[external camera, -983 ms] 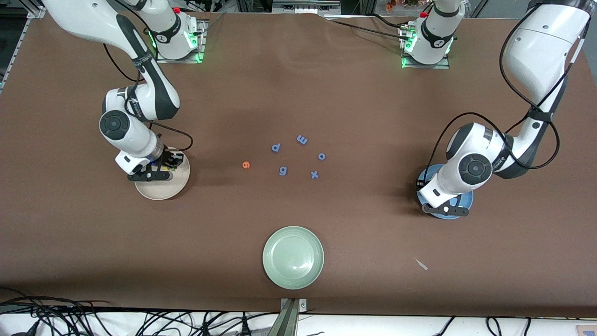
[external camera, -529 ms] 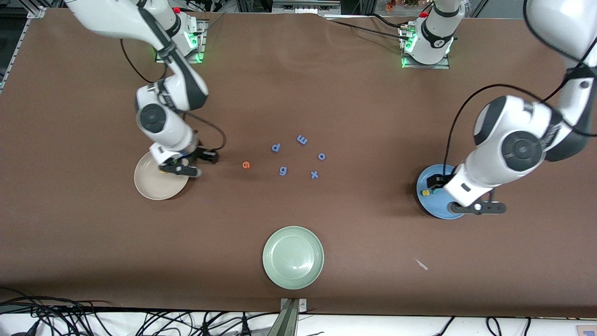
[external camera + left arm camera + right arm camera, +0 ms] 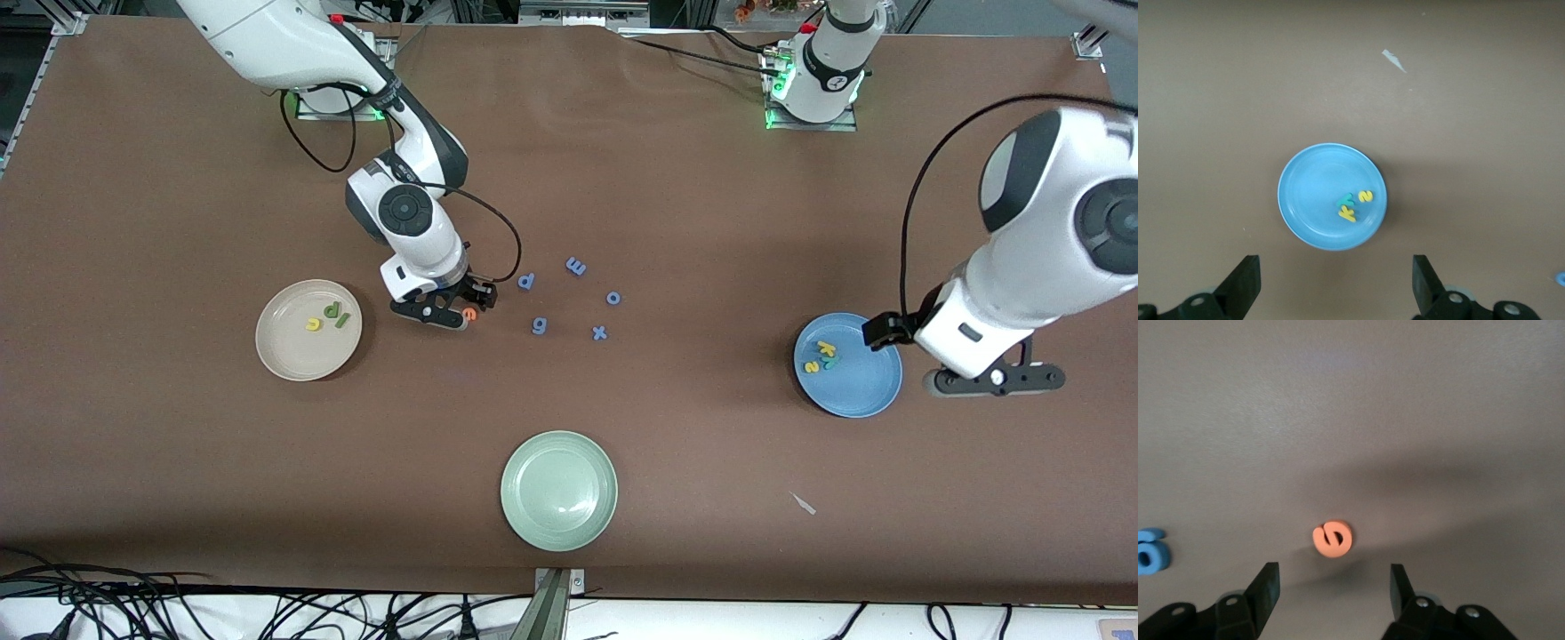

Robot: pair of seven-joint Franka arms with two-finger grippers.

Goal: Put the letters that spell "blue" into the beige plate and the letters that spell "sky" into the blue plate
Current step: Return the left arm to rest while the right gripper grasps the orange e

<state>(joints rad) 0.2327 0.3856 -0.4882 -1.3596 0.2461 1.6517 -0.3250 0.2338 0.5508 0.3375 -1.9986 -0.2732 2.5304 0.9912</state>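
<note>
— One letter of "blue" is not yet home: the orange e [image 3: 469, 313]. It lies flat on the bare worktop, about midway between the two long edges, just toward the right arm's end from the periwinkle letters [image 3: 569, 297].

— How will it handle?

— My guess is very light, soft foam, thin, a little springy. It should not break, but it can squash, skid on the cloth or tip out of a loose pinch. I would close on its outer rim, one finger each side across the round body, low enough to catch the full edge.

— Is the right gripper [image 3: 1335, 583] ready?

— It hangs right over the e, fingers spread with nothing between them; in the right wrist view the letter sits just ahead of the gap, so a small advance seems needed before closing.

— And the rest?

— The beige plate [image 3: 283, 354], toward the right arm's end, holds the yellow u [image 3: 313, 325], light green l [image 3: 342, 319] and dark green b [image 3: 331, 310]. The blue plate [image 3: 867, 391], toward the left arm's end, holds the yellow s [image 3: 811, 366], yellow k [image 3: 826, 348] and teal y [image 3: 833, 360], bunched together.

— The left gripper [image 3: 1335, 283]?

— Wide open, empty, still rising, beside the blue plate. A pale green plate [image 3: 558, 490] sits by the edge nearest the front camera.
</note>
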